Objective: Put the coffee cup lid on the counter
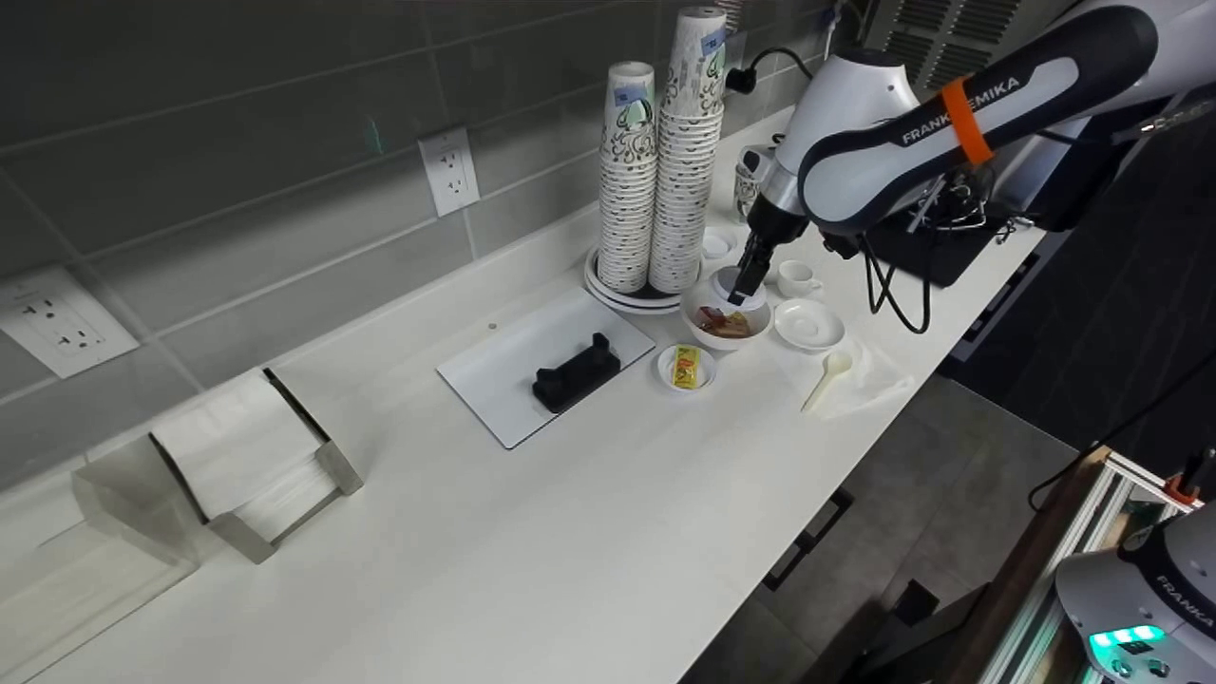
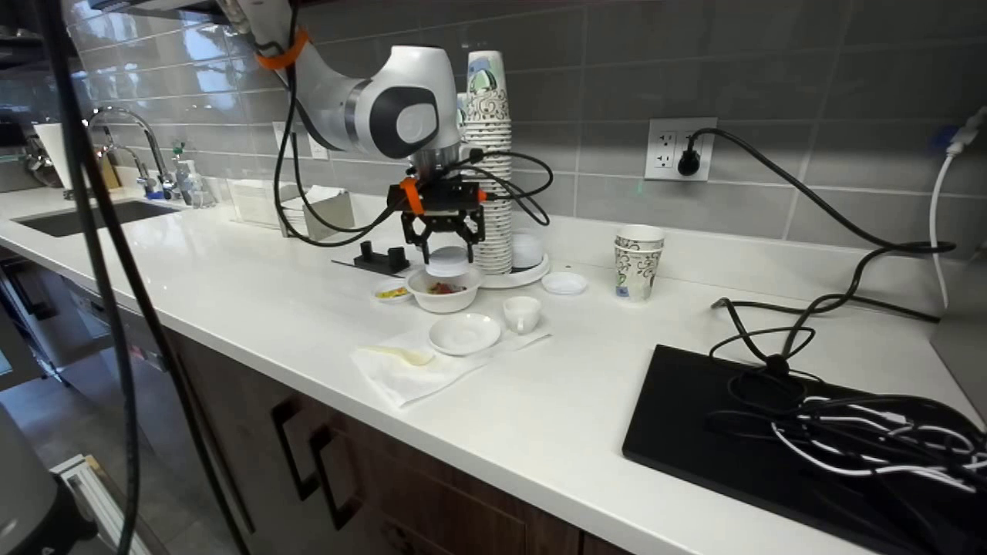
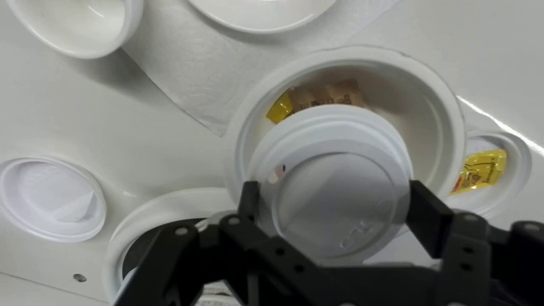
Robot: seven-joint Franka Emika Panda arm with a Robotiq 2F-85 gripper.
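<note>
In exterior view: lid above bowl; around bowl, dish seven o'clock, saucer three, cup two.

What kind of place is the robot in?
Probably a kitchen, maybe a shared one: a sink is set into the long white counter, and there are tall stacks of paper cups, enough for lots of people.

The lid is smooth plastic, the desk glossy, the saucer glazed, the napkin embossed paper, the cup stacks matt paper, the sachet shiny film, the cupboard wood-grained and the jaws matt.
</note>
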